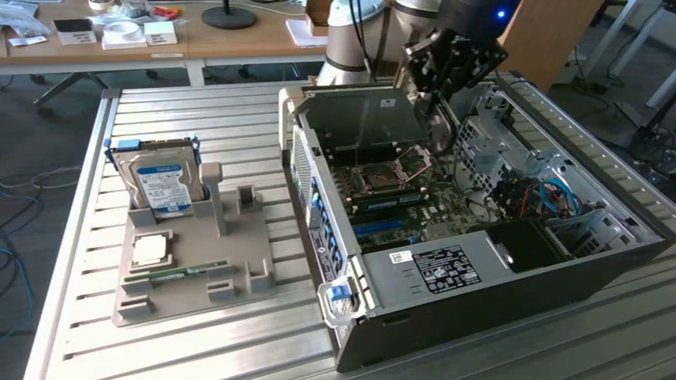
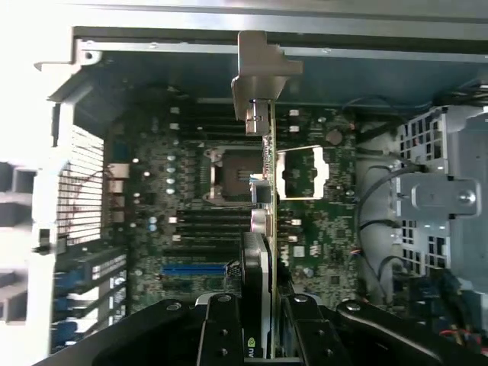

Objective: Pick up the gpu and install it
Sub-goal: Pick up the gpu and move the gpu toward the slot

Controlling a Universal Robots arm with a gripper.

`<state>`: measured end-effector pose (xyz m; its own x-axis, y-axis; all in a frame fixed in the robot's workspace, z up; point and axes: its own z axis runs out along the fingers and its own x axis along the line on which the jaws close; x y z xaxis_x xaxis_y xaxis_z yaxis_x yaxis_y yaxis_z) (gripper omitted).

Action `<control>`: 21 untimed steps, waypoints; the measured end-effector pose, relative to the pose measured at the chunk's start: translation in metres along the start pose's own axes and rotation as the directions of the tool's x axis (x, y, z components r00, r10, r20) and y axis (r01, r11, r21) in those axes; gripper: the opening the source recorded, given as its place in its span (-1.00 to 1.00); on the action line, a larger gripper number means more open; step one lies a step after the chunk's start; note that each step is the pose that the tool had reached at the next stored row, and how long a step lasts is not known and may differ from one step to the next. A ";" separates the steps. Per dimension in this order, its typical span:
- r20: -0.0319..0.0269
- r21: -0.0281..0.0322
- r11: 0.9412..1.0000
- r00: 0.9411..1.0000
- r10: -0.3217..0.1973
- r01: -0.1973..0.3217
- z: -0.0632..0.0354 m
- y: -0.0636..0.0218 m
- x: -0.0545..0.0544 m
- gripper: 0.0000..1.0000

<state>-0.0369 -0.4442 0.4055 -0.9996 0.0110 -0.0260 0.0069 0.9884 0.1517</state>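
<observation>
In the exterior view's upper middle, your fingers grip the thin black gpu above the green motherboard; installing calls for aligning it with its slot.

Arm reaches downward, claw clamped partway closed.

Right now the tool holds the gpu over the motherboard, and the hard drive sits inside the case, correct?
No: the hard drive stands in the grey holder outside the case, per the exterior view. The tool does hold the gpu over the motherboard.
</observation>
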 end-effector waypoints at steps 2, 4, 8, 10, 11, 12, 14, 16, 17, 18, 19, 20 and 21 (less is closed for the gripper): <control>0.000 0.000 1.000 1.000 0.000 0.000 0.0002 0.0001 -0.009 -0.47; 0.000 0.000 1.000 1.000 0.000 0.000 0.0004 0.0001 -0.018 -0.47; -0.002 0.000 1.000 1.000 0.000 0.000 0.0010 0.0002 -0.036 -0.47; -0.003 0.000 1.000 1.000 0.001 -0.001 0.0012 0.0003 -0.045 -0.47; -0.005 0.000 1.000 1.000 0.001 -0.001 0.0014 0.0004 -0.050 -0.47; -0.006 0.000 1.000 1.000 0.001 -0.001 0.0015 0.0004 -0.053 -0.47; -0.006 0.000 1.000 1.000 0.001 -0.001 0.0015 0.0004 -0.053 -0.47; -0.006 0.001 1.000 1.000 0.001 -0.001 0.0014 0.0004 -0.054 -0.47; -0.007 0.003 1.000 1.000 0.001 -0.001 0.0015 0.0003 -0.055 -0.47; -0.008 0.005 1.000 1.000 0.001 -0.001 0.0016 0.0004 -0.056 -0.47; -0.009 0.007 1.000 1.000 0.001 -0.001 0.0016 0.0004 -0.057 -0.47; -0.009 0.008 1.000 1.000 0.001 -0.001 0.0015 0.0004 -0.059 -0.47; -0.010 0.009 1.000 1.000 0.001 -0.001 0.0015 0.0004 -0.061 -0.47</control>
<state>0.0242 -0.4442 0.4057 -0.9998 0.0110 -0.0163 0.0085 0.9896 0.1433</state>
